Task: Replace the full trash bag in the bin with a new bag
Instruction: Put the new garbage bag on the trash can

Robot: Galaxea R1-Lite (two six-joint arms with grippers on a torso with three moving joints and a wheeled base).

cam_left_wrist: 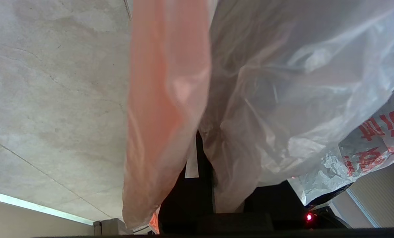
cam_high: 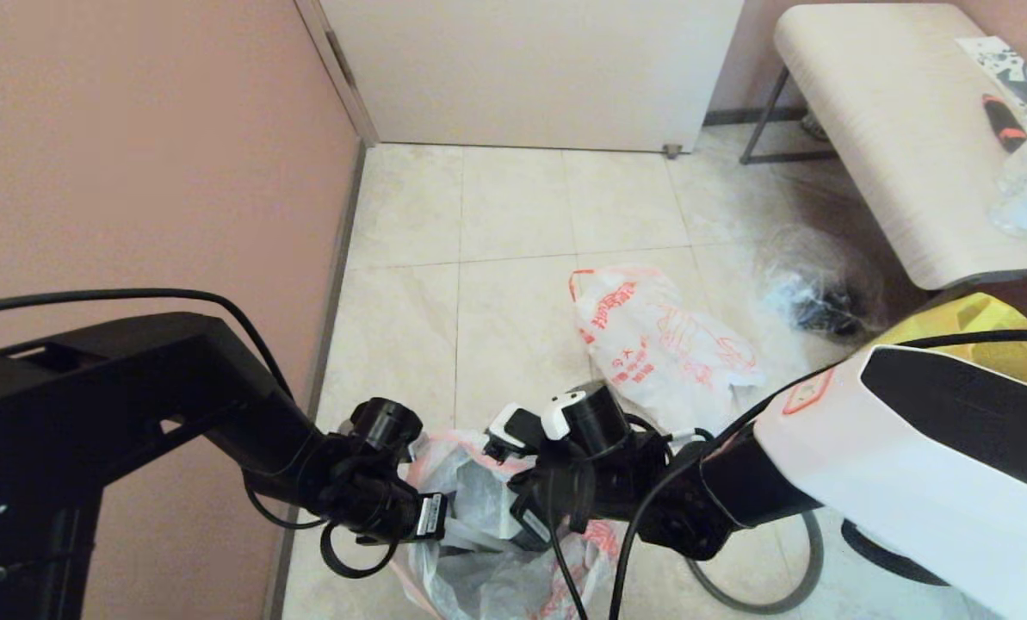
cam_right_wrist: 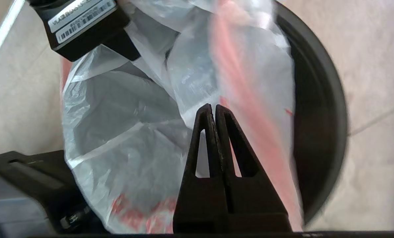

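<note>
The new bag (cam_high: 479,573), limp thin white plastic with red lettering and orange-red handles, hangs from my left gripper low in the head view. My left gripper (cam_high: 431,517) is shut on its film; an orange-red handle (cam_left_wrist: 163,99) drapes past the fingers (cam_left_wrist: 205,155). My right gripper (cam_right_wrist: 213,105) is shut, the bag's film and handle passing behind its tips. The bin (cam_right_wrist: 319,109), black and round, lies under the bag beside the right gripper. The full trash bag (cam_high: 659,340), bulgy white with red print, lies on the floor further ahead.
A clear plastic bag with dark contents (cam_high: 810,288) lies under a pale bench (cam_high: 892,129) at the right. A yellow fabric tote (cam_high: 986,331) shows behind my right arm. A pink wall (cam_high: 151,155) runs along the left, a door (cam_high: 530,69) ahead.
</note>
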